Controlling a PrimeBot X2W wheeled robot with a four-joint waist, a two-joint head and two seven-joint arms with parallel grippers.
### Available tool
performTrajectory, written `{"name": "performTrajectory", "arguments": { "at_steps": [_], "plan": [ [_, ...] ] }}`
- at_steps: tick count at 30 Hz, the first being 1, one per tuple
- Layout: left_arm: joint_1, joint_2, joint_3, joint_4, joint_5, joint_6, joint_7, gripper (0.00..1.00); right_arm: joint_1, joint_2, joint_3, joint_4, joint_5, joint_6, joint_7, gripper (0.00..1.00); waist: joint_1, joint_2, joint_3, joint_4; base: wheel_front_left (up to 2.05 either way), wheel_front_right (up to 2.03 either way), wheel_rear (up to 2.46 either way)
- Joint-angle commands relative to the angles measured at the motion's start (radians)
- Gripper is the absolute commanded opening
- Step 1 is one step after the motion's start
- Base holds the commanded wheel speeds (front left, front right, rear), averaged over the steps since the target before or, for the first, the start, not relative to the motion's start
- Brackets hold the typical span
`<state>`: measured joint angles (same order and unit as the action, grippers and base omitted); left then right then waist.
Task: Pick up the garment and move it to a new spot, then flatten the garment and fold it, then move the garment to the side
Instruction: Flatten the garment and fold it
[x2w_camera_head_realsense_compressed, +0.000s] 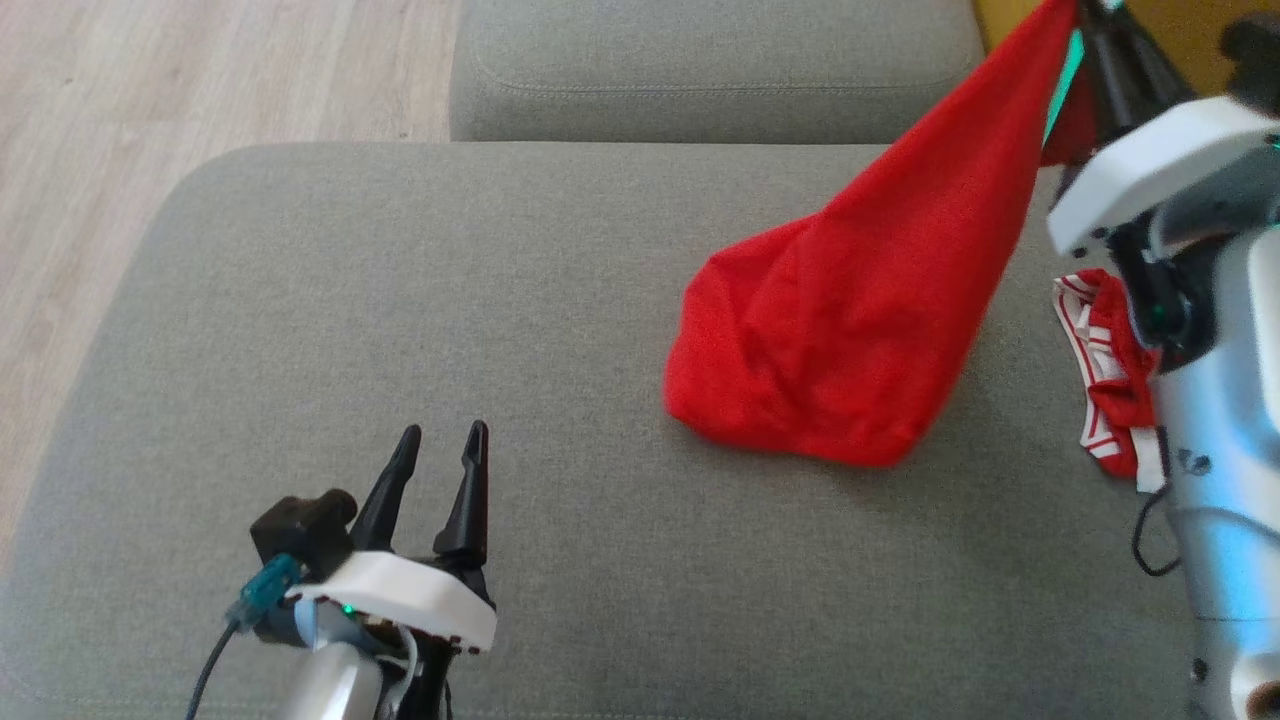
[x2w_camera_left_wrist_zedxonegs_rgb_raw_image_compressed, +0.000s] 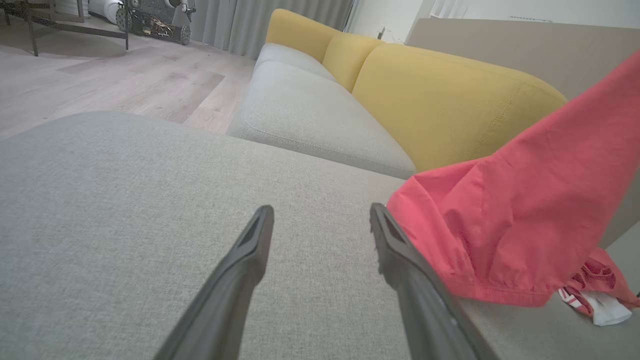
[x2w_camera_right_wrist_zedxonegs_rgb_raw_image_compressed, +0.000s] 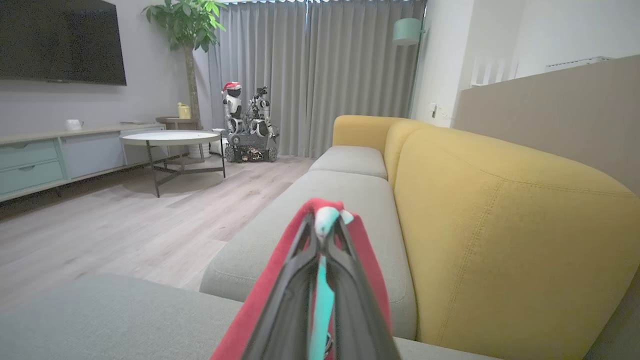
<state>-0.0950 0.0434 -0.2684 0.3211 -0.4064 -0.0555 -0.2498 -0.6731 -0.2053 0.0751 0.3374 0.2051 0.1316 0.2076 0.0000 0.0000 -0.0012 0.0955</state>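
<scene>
The garment (x2w_camera_head_realsense_compressed: 850, 310) is red with a teal lining. One corner of it is lifted to the upper right of the head view, and its lower bulk sags onto the grey sofa cushion (x2w_camera_head_realsense_compressed: 400, 330). My right gripper (x2w_camera_head_realsense_compressed: 1085, 20) is shut on that lifted corner; in the right wrist view its fingers (x2w_camera_right_wrist_zedxonegs_rgb_raw_image_compressed: 300, 280) pinch red and teal cloth (x2w_camera_right_wrist_zedxonegs_rgb_raw_image_compressed: 360, 250) between them. My left gripper (x2w_camera_head_realsense_compressed: 441, 440) stands open at the lower left over bare cushion, well left of the garment (x2w_camera_left_wrist_zedxonegs_rgb_raw_image_compressed: 525, 210). A separate red and white striped cloth (x2w_camera_head_realsense_compressed: 1100, 370) lies beside my right arm.
The cushion's front and left edges drop to a wooden floor (x2w_camera_head_realsense_compressed: 150, 90). A second grey seat cushion (x2w_camera_head_realsense_compressed: 700, 70) lies beyond, with yellow backrests (x2w_camera_right_wrist_zedxonegs_rgb_raw_image_compressed: 500, 240) along the right. A round coffee table (x2w_camera_right_wrist_zedxonegs_rgb_raw_image_compressed: 170, 140) and a small robot (x2w_camera_right_wrist_zedxonegs_rgb_raw_image_compressed: 245, 125) stand across the room.
</scene>
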Motion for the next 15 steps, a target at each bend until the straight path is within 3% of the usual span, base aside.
{"name": "performTrajectory", "arguments": {
  "at_steps": [1,10,15],
  "plan": [
    [-0.025,0.007,0.039,-0.037,-0.003,0.003,-0.012,1.00,-0.061,0.006,0.026,-0.045,-0.006,-0.001,0.011,0.00,0.0000,0.0000,-0.001,0.002,0.00,0.00,0.00],
    [-0.024,0.007,0.024,-0.037,-0.012,0.010,-0.012,1.00,-0.185,0.057,0.158,-0.090,0.014,-0.001,0.078,0.00,0.0000,0.0000,-0.026,0.032,0.00,0.00,0.00],
    [-0.017,0.007,0.033,-0.046,-0.012,0.016,-0.012,1.00,-0.224,0.041,0.080,-0.034,0.026,-0.001,0.090,0.00,0.0000,0.0000,-0.032,0.037,0.00,0.00,0.00]
  ]
}}
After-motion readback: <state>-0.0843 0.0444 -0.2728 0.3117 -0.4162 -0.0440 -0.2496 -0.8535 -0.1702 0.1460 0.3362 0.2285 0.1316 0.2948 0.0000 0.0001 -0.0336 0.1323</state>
